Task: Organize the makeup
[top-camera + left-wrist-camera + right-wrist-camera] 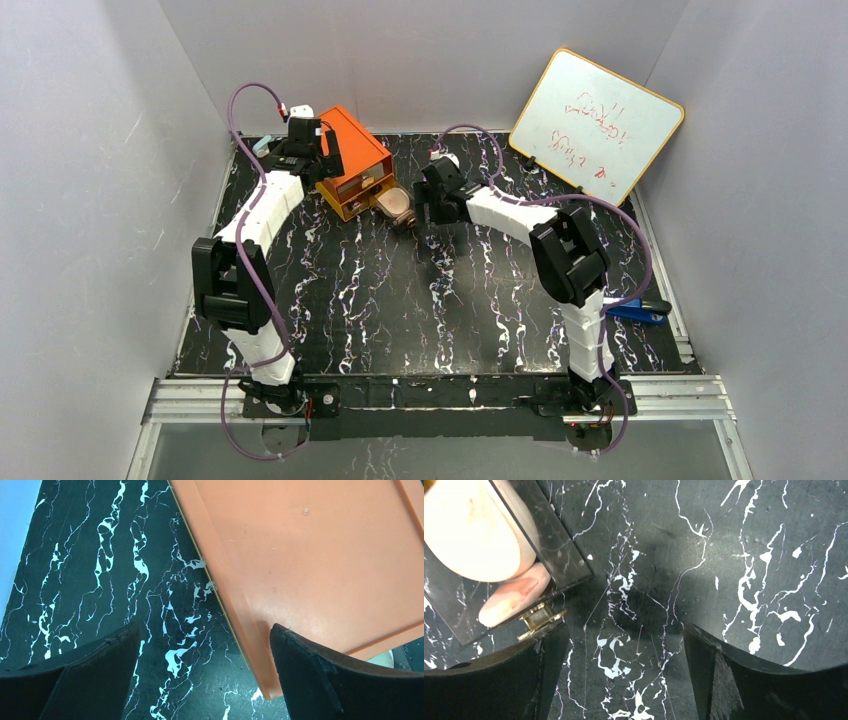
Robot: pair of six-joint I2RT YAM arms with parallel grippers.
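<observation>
An orange drawer box (355, 160) stands at the back of the table. A clear drawer (397, 207) is pulled out in front of it. In the right wrist view the drawer (559, 545) holds a round peach-pink disc (471, 535) and a pale-pink stick (514, 597), with a small gold-brown piece (541, 617) at its edge. My right gripper (624, 630) is open and empty over bare table just right of the drawer; it also shows in the top view (430, 207). My left gripper (205, 630) is open, straddling a corner of the orange box (320, 555); it also shows in the top view (318, 165).
A whiteboard (597, 125) leans at the back right. A blue stapler-like object (640, 308) lies at the right edge of the black marbled table (420, 310). Grey walls close in on the left, the back and the right.
</observation>
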